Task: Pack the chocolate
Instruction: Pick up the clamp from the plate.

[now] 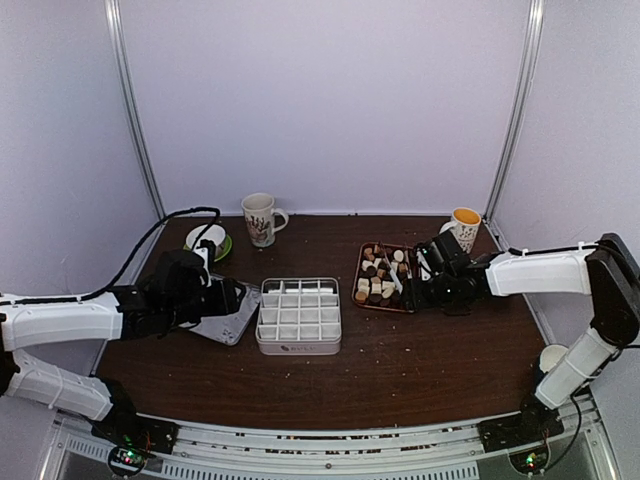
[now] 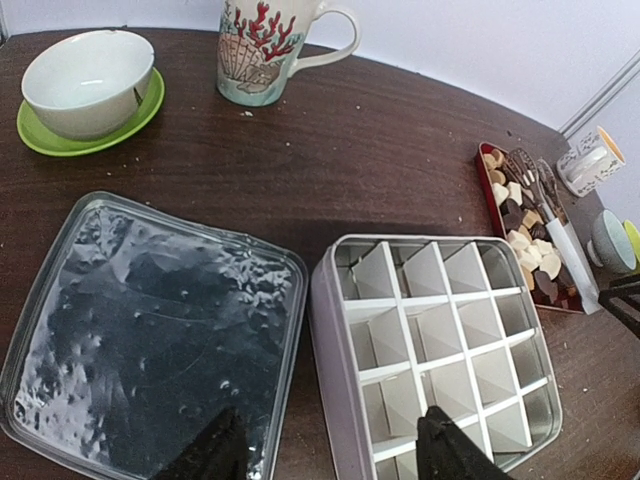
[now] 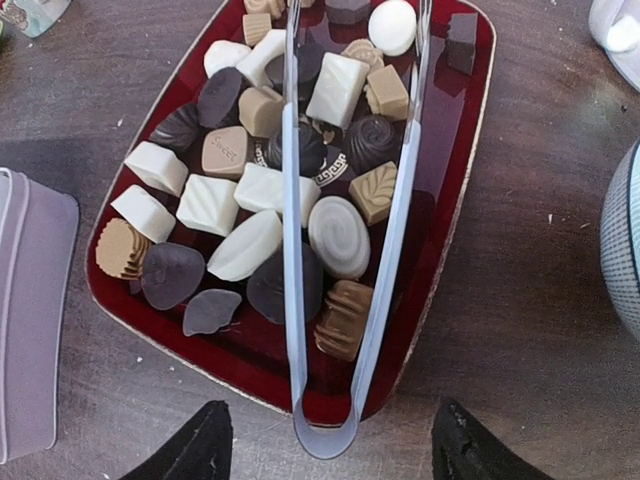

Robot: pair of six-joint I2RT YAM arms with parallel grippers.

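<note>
Dozens of chocolates (image 3: 250, 190) lie piled in the red tray (image 3: 435, 230), with dark, tan and white pieces all mixed together. From the overhead view, the tray sits on the table (image 2: 380, 150) just to the right of the divided box (image 2: 335, 340), with a narrow gap between them. Every box compartment I can see shows only its pale dividers and floor.

A pair of white tongs (image 3: 290, 250) lies lengthwise across the chocolates. Its hinged end sticks out over the tray's near edge and its two arms spread toward the far end.

My right gripper (image 3: 325, 430) hangs over that hinged end. Its jaws are spread wide, one finger on either side of the tongs, and they hold nothing.

My left gripper (image 2: 325, 440) is also spread apart and empty. It sits above the seam where the clear lid (image 2: 150, 330) lies flat beside the box. One finger is over the lid's near edge and the other is over the box's near compartments. I can't tell whether the lid and the box touch.

A shell-patterned mug (image 2: 262, 50) stands toward the back of the table. To its left is a white bowl (image 2: 85, 75) on a green saucer (image 2: 150, 110). A small cup with an orange inside (image 1: 465, 225) stands behind the tray at the far right. The rim of a striped bowl (image 3: 625, 240) shows at the right edge of the right wrist view.
</note>
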